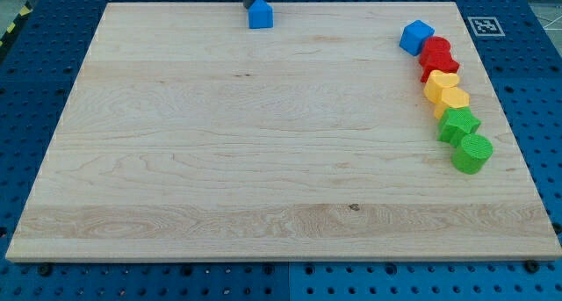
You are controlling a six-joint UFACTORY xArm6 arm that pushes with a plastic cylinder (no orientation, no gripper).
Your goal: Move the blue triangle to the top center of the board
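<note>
Camera view: one look down onto a pale wooden board lying on a blue perforated tabletop.
Rod: a dark straight rod comes in from the view's top edge, just left of the board's middle.
My tip: it sits at the view's top edge of the board, touching or just beside the upper left of the blue triangle; the exact contact cannot be made out.
Pincer: this arm carries no pincer, only the rod, so nothing is clenched, released or grasped.
Blue triangle: it rests on the board at the top centre, close to the far edge, directly below my tip and well apart from all other blocks.
Blue block: a chunky blue piece near the view's top right, heading a curved row of blocks; its shape looks roughly cubic.
Red blocks: two red pieces just below the blue block, touching one another; their shapes are hard to tell.
Yellow blocks: two yellow pieces next in the row, pressed against the red ones.
Green blocks: two green pieces end the row at the view's right, the lower one a round cylinder.
Marker: a black-and-white square tag on the tabletop beyond the board's top right corner.
</note>
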